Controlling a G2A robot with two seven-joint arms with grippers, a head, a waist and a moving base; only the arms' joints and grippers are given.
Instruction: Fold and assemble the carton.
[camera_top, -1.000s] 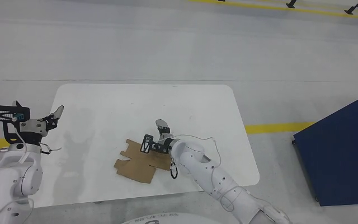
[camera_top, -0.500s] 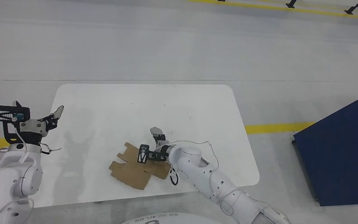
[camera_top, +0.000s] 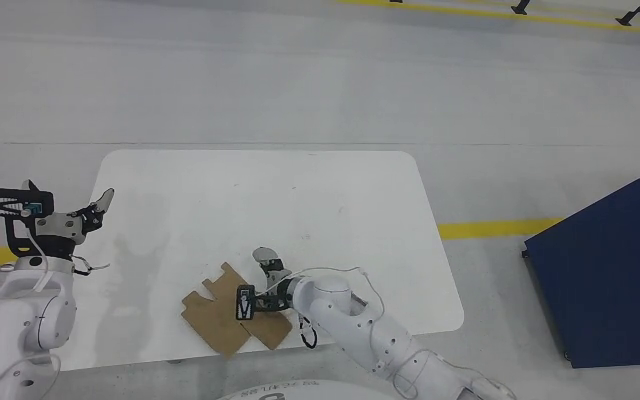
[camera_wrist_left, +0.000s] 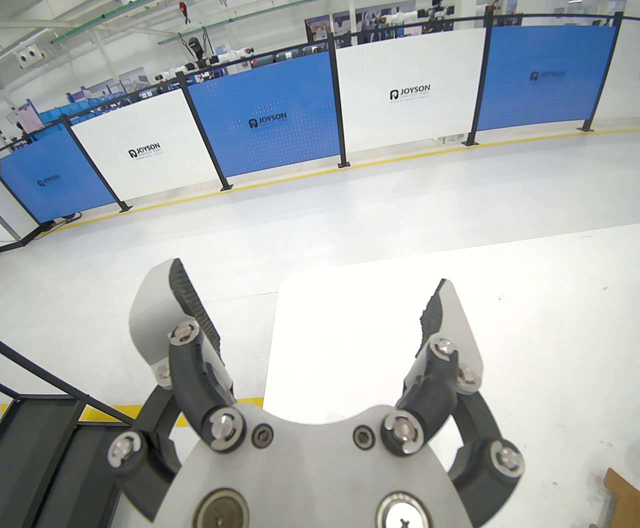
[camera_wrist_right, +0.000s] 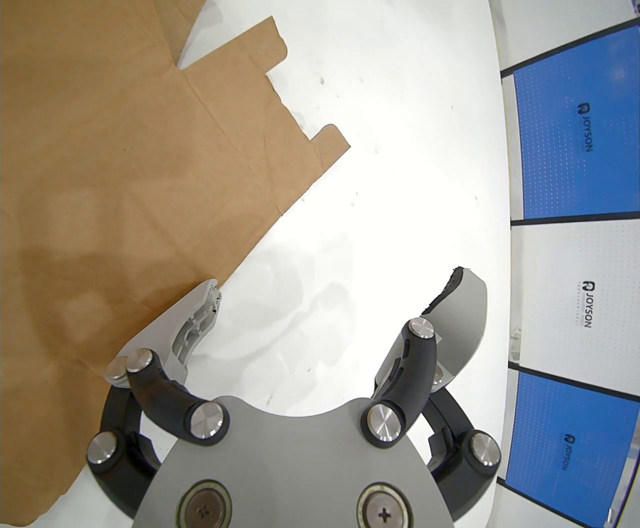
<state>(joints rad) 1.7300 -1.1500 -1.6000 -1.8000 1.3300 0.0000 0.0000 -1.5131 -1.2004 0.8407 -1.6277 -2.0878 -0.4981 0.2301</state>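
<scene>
Right claw (camera_wrist_right: 337, 287) spread wide astride the flat carton's (camera_wrist_right: 100, 150) edge; left claw (camera_wrist_left: 308, 280) wide too.

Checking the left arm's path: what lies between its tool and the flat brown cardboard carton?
Only bare white tabletop separates the left tool from the carton, per the top view.

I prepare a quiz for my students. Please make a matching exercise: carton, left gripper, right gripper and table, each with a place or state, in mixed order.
Things: 1 carton; 2 left gripper; 3 right gripper; 4 table.
States: A white, rounded corners; B open, one finger over the cardboard's edge; C flat, brown, near the table's front edge; D open, empty, beyond the table's left edge.
Pairs: 1-C; 2-D; 3-B; 4-A.
</scene>
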